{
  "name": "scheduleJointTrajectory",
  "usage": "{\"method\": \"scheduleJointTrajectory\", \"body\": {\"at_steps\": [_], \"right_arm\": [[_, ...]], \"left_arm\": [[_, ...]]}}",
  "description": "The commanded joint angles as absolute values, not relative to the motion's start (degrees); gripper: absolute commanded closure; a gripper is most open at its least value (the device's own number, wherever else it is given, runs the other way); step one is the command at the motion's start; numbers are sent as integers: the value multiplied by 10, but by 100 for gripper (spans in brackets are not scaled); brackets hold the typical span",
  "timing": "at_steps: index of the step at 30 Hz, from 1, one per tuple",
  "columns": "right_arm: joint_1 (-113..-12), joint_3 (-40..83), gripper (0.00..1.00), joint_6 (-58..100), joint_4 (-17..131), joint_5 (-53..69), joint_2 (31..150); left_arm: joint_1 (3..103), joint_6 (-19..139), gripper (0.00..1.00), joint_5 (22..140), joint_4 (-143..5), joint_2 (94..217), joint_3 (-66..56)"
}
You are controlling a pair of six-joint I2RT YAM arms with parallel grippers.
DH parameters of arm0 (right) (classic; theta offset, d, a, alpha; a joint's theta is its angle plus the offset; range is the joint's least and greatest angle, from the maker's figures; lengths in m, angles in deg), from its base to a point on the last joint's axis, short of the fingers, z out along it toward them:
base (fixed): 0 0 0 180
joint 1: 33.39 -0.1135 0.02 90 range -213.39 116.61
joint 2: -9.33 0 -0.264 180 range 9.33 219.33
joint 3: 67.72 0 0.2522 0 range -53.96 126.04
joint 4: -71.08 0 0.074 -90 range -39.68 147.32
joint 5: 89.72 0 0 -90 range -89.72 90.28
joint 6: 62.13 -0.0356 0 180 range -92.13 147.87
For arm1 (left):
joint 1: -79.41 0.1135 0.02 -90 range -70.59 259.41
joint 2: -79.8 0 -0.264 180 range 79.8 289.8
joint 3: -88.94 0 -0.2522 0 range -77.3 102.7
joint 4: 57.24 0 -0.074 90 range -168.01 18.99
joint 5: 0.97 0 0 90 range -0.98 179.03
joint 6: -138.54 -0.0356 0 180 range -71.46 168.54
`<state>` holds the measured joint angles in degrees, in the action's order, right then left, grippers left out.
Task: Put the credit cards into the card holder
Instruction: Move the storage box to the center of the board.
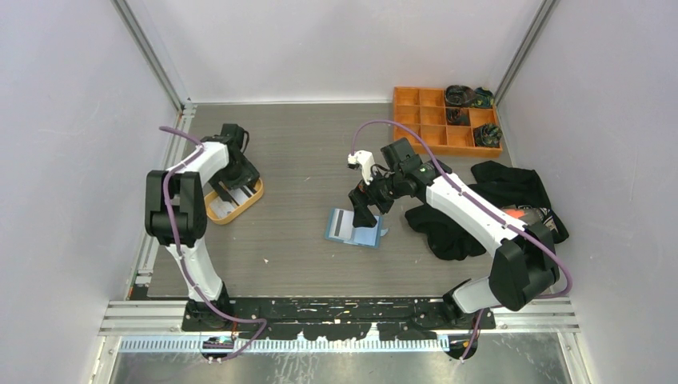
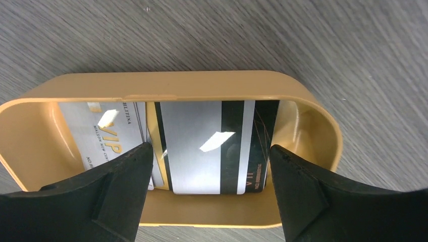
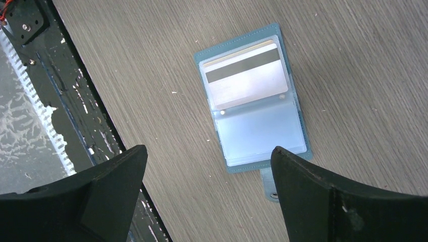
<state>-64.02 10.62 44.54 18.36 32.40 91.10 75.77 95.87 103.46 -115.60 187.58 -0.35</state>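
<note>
Left gripper (image 2: 211, 154), jaws spread, over credit cards (image 2: 194, 151) in orange tray (image 2: 166, 85). Right gripper (image 3: 208, 157), jaws spread, above open card holder (image 3: 262, 133) containing striped card (image 3: 247, 75).

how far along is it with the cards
One striped card sits in the open card holder. Nothing is held: the open left gripper is at the tray, the open right gripper over the holder. At least two cards are left in the tray.
</note>
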Motion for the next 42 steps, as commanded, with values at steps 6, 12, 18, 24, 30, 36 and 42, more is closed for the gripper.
{"method": "scheduleJointTrajectory", "body": {"at_steps": [6, 12, 18, 24, 30, 36, 42], "right_arm": [[-641, 127, 2, 453, 190, 327, 911], [-641, 127, 2, 453, 189, 331, 913], [-641, 128, 2, 454, 188, 333, 914], [-642, 128, 2, 454, 186, 336, 914], [-641, 128, 2, 455, 184, 342, 916], [-641, 129, 2, 456, 180, 350, 924], [-645, 119, 2, 455, 198, 373, 933]], "left_arm": [[759, 935, 18, 1048, -1168, 1921, 33], [759, 923, 43, 1034, -1155, 1922, 25], [759, 920, 54, 1024, -1123, 1865, -28], [760, 916, 60, 994, -1097, 1818, -64], [762, 914, 63, 980, -1078, 1780, -87], [772, 915, 64, 965, -1058, 1747, -111], [780, 915, 64, 941, -1041, 1735, -124]]}}
